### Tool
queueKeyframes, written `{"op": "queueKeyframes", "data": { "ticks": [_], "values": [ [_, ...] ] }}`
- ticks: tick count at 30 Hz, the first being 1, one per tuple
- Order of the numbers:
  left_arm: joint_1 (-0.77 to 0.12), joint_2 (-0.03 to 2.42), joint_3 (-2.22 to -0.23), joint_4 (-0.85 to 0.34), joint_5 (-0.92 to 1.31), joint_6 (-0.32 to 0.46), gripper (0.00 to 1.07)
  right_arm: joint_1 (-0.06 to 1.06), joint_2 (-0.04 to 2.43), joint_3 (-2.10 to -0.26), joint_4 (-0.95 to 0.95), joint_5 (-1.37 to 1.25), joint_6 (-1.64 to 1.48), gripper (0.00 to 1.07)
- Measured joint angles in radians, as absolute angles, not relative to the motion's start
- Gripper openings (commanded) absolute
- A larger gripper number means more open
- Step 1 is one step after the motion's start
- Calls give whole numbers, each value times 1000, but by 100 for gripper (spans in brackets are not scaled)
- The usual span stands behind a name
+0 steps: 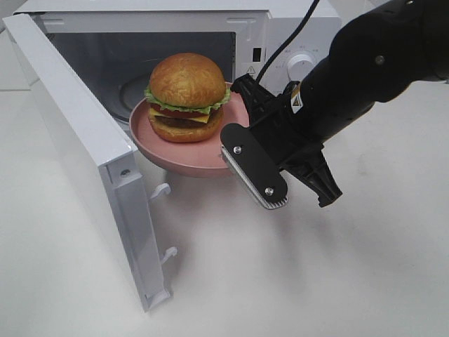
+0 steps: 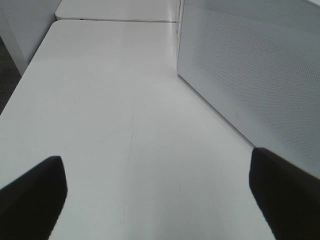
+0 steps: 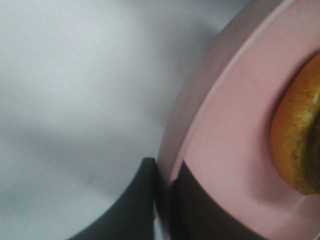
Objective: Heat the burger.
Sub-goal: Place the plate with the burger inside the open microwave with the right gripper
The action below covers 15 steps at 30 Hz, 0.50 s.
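The burger [image 1: 186,98], with a glossy brown bun, lettuce, tomato and cheese, sits on a round pink plate [image 1: 184,166]. The plate hangs above the table right at the mouth of the open microwave [image 1: 280,28]. My right gripper [image 1: 237,135] comes in from the right and is shut on the plate's right rim. In the right wrist view the right gripper [image 3: 165,200] pinches the plate's rim [image 3: 210,115], with the burger's [image 3: 297,135] edge just beyond. My left gripper [image 2: 160,200] stands open over bare table, holding nothing.
The microwave's door [image 1: 84,154] swings out to the left, reaching toward the table's front. A black cable [image 1: 284,42] runs across the microwave's control panel. The left wrist view shows the microwave's perforated door beside the white table [image 2: 110,100].
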State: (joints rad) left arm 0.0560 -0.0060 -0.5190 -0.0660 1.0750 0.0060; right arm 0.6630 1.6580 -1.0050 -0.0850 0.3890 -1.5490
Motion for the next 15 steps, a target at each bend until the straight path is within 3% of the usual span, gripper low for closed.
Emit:
{"op": "queueKeyframes", "data": {
  "ticks": [15],
  "values": [
    [56, -6, -519, -66, 1075, 6, 91, 663, 1746, -1123, -85, 424, -1540, 0]
  ]
}}
